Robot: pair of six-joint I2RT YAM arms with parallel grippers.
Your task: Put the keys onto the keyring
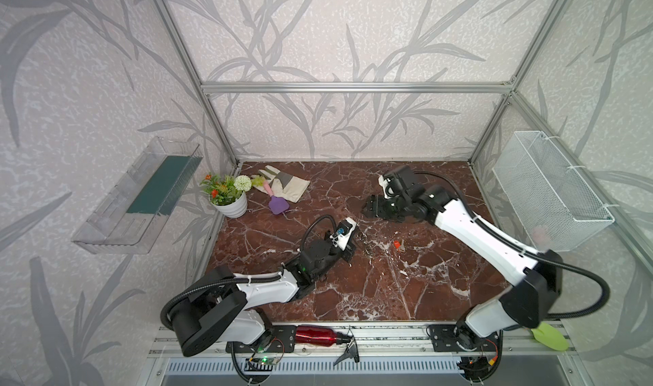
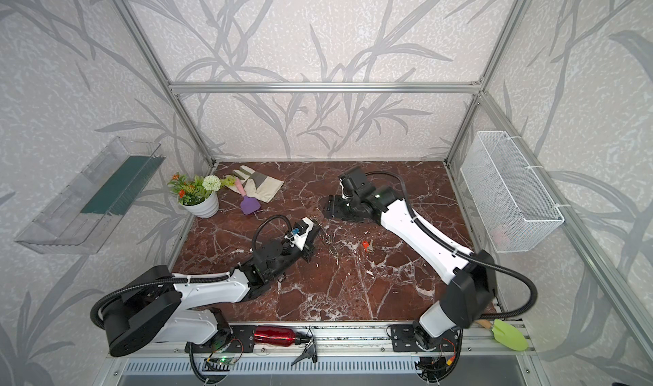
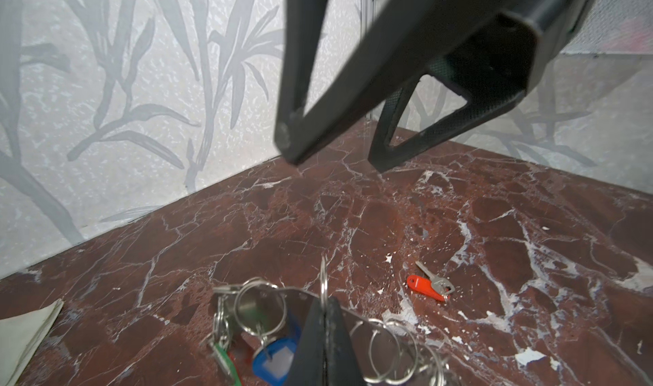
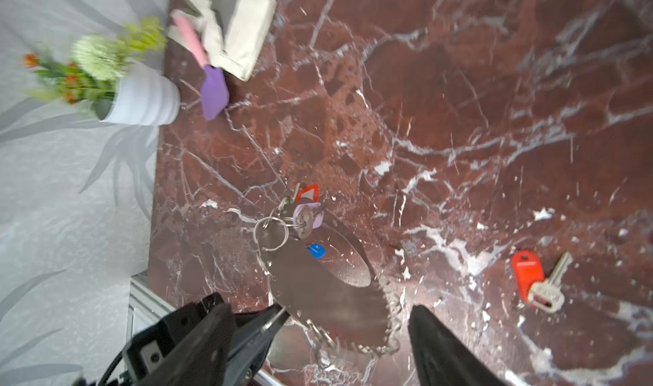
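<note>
A loose red-tagged key [image 4: 537, 282] lies flat on the marble-patterned worktop [image 1: 388, 296], its tag and blade folded into a narrow V. It sits behind the wide-open, empty right claw [image 4: 349, 311], back toward that arm's base. The left claw [image 3: 323, 310], pinched shut, holds the keyring [image 4: 318, 289] close by. Bare worktop surrounds the key, and the free right claw looks best placed to take it.

1. I get bright, even light in both top views, with soft shadows on the glossy red-brown marble tabletop [image 1: 388, 289].
2. Right wrist view smears: the white ribbed flower pot [image 4: 141, 98] is blurred.
3. Left wrist view: the blue plastic key tag [image 3: 263, 364] is out of focus.
</note>
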